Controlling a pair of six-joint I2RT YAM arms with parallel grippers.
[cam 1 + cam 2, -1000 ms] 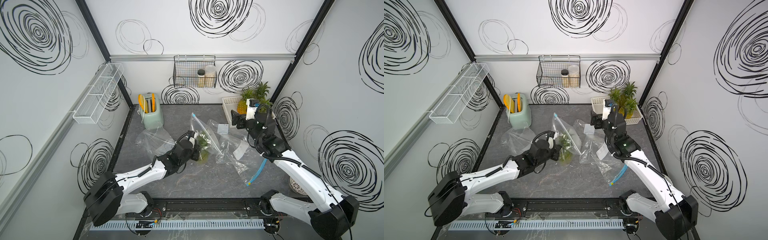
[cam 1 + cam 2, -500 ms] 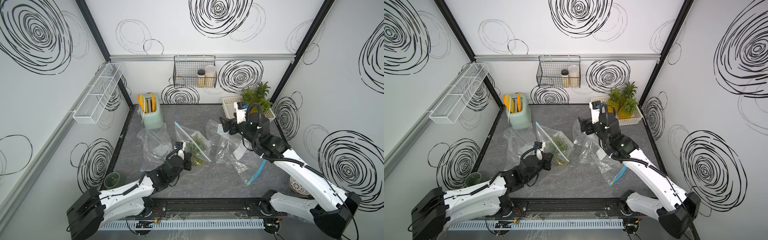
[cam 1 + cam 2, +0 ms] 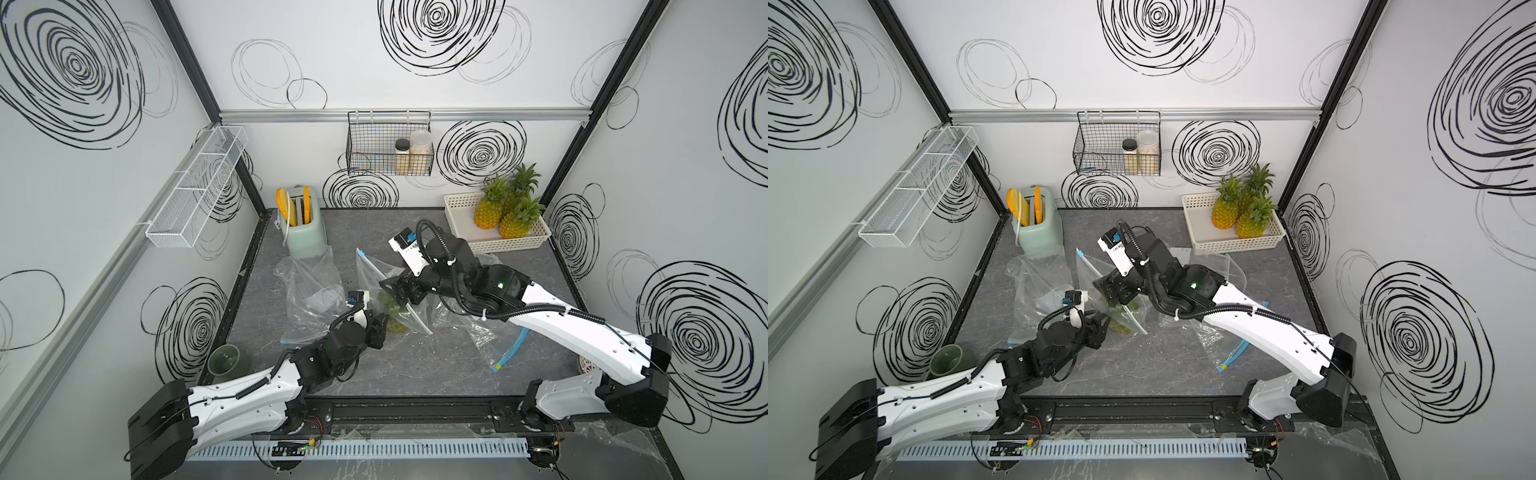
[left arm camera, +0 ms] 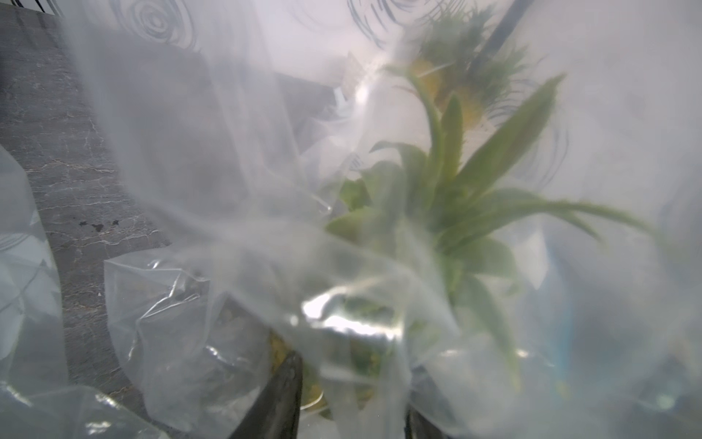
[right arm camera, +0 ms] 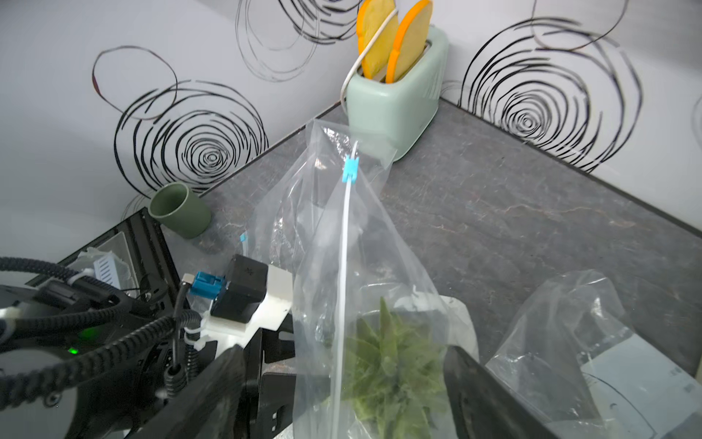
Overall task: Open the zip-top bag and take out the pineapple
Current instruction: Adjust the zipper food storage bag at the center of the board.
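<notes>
zip-top bag (image 3: 374, 274) on the table (image 3: 415, 365) centre, pineapple (image 3: 392, 311) inside it | right pincer (image 3: 397, 293): we see it released, jaws wide astride the bag | left pincer (image 3: 381, 329) at bag's near end: we cannot tell its hold

l gripper (image 3: 380, 327) opening; r gripper (image 3: 395, 289) moved onto bag (image 3: 370, 270).

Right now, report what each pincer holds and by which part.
Right pincer holds nothing: it stands open astride the bag, around the leaves of the pineapple. Left pincer, at the bag's bottom: cannot be told.
</notes>
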